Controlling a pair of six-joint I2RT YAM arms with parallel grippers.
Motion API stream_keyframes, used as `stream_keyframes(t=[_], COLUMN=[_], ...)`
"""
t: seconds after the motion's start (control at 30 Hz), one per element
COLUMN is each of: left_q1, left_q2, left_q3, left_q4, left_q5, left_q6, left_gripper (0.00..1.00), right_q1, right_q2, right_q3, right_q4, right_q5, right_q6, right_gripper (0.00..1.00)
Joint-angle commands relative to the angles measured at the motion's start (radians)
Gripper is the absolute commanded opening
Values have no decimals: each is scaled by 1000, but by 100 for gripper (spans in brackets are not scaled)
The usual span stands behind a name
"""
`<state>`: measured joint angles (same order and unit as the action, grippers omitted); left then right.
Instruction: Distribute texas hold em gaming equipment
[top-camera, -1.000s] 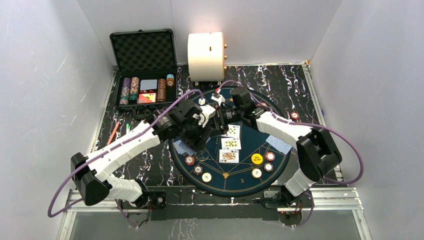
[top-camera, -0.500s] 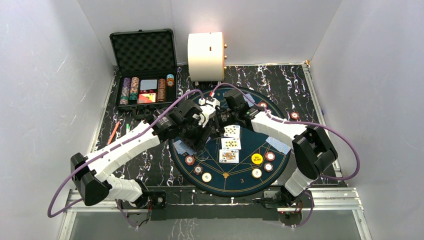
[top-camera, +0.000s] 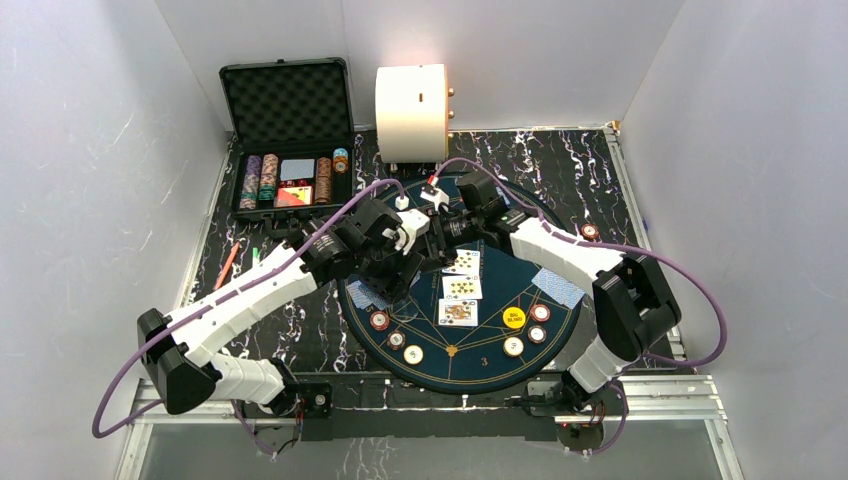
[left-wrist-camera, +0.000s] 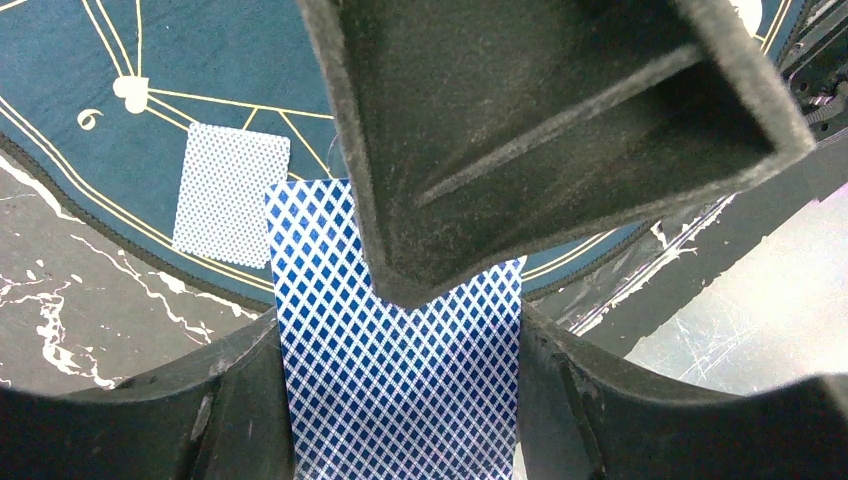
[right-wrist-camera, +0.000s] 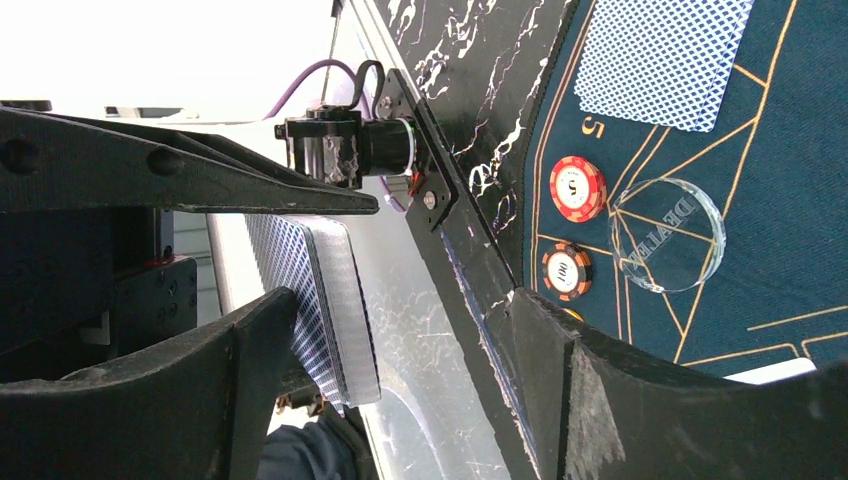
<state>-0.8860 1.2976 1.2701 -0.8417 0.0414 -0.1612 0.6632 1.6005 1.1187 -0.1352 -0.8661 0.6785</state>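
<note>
White walls enclose a black marbled table; both arm bases sit at its near edge; a round blue mat occupies the table centre.

Near half of the mat: three chips lie in a slanting row at left; three more are grouped at right beside a yellow button.

Centre of the mat: three face-up cards form a column running away from the bases; one face-down card lies to their right; another lies to their left, partly under the left arm.

Both grippers meet above the far left part of the mat. The left gripper is clamped on a deck of cards; the blue backs face its wrist camera; the deck is held clear of the mat. The right gripper has its jaws spread wide; the deck's edge lies between them, close to one finger; contact cannot be told.

In the right wrist view, beyond the jaws, two chips sit just beside a clear disc on the mat; a face-down card lies further on.

One chip lies off the mat at right, on the table.

Far left: a black case has its lid upright; chip stacks stand in its tray. Far centre: a cream cylinder stands near the back wall.
</note>
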Motion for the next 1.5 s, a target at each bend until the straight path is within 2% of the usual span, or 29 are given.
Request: stream_keyframes(t=[0.0,0.1,0.27,0.37,0.7,1.37,1.47], left_q1=[-6,-6,-6,-6,-5,-7,-6], left_q2=[-47,-40,-43,-41,-43,-34,-35], left_q3=[4,2,2,2,1,16,20], left_q4=[10,6,6,6,6,6,6], left_q5=[14,14,14,15,20,24,22], left_q6=[-4,-6,-8,-9,-10,-9,-10], left_gripper=[0,0,0,0,0,0,0], right_q1=[-8,-12,-28,-38,-39,-36,-33], right_q2=[-51,-68,-106,-119,-130,-103,-97], right_q3=[53,59,48,35,9,-19,-19], right_q4=[-21,-26,-15,-7,4,53,52], right_q5=[17,16,1,-18,-47,-79,-79], right_q6=[-29,-31,-13,-3,0,31,29], right_gripper=[84,84,91,90,57,45,39])
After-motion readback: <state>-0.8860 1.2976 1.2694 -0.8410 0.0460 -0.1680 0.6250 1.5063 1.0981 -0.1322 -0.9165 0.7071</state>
